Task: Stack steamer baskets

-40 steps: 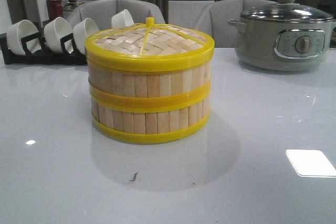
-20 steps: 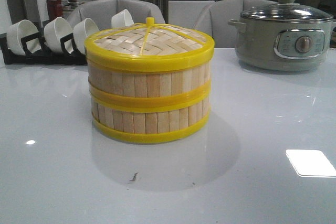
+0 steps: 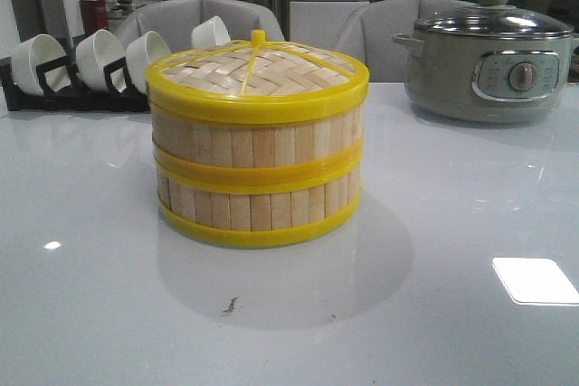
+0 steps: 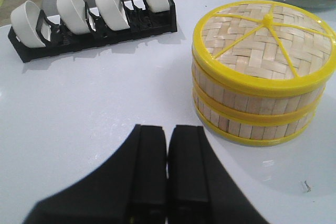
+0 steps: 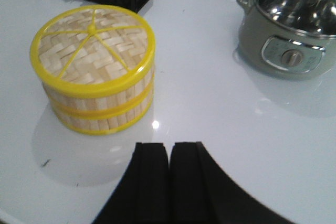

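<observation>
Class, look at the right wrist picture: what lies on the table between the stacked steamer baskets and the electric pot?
Nothing: the right wrist view shows bare white table between steamer baskets and pot.

Front camera is sitting low, near table (image 3: 470, 223) level, looking forward and catching the stacked steamer baskets (image 3: 258, 164) side-on at close range, with the bowl rack (image 3: 77, 88) back left and the electric pot (image 3: 493, 61) back right. Left wrist camera is looking down at an angle from above the left gripper (image 4: 167, 171), taking in the baskets (image 4: 262, 100) and the rack (image 4: 94, 27). Right wrist camera is looking down over the right gripper (image 5: 169, 182), higher up, showing the baskets (image 5: 97, 95) and pot (image 5: 286, 35). All three views are sharing the baskets and tabletop.
</observation>
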Controlling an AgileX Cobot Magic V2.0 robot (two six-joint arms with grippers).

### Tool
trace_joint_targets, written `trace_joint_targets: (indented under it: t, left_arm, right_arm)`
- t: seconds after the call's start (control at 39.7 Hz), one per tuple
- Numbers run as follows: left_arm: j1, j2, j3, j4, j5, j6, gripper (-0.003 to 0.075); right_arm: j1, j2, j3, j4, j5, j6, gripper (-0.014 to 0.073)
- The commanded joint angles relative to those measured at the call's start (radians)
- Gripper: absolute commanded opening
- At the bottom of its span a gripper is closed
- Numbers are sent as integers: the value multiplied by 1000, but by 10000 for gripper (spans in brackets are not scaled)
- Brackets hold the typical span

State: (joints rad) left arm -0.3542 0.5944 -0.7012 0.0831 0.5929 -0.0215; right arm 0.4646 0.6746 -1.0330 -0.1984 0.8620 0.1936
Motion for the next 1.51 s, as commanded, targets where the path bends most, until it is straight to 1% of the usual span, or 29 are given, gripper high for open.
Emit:
trace_joint_targets:
  t: [0.0, 0.1, 0.2, 0.28, 0.43, 0.6, 1.11, 1.21, 1.49]
  left_arm:
    - [-6, 2, -29, 4, -79, -4, 85]
    - [-6, 2, -29, 4, -79, -4, 85]
    - [-6, 2, -29, 4, -79, -4, 85]
    - [-6, 2, -29, 4, -79, -4, 85]
    - [-6, 2, -29, 4, -79, -4, 85]
    - [-6, 2, -29, 4, -79, -4, 85]
    - [-6, 2, -29, 4, -79, -4, 85]
    - [-6, 2, -29, 4, -79, -4, 85]
    - [-6, 2, -29, 4, -79, -4, 85]
  right_arm:
    - [-94, -1, 7, -41, -204, -3, 27]
    - [-233, -1, 59, -14, -302, -3, 27]
    - [-351, -1, 110, 22, -356, -3, 27]
    - [-415, -2, 140, 39, -371, -3, 27]
    - [-490, -18, 206, 40, -389, -3, 27]
    - [-525, -73, 326, 40, -465, -3, 27]
    - [-538, -305, 825, 41, -862, -3, 27]
    - [-538, -314, 860, 45, -886, -3, 27]
    - [-538, -333, 872, 45, -870, -3, 27]
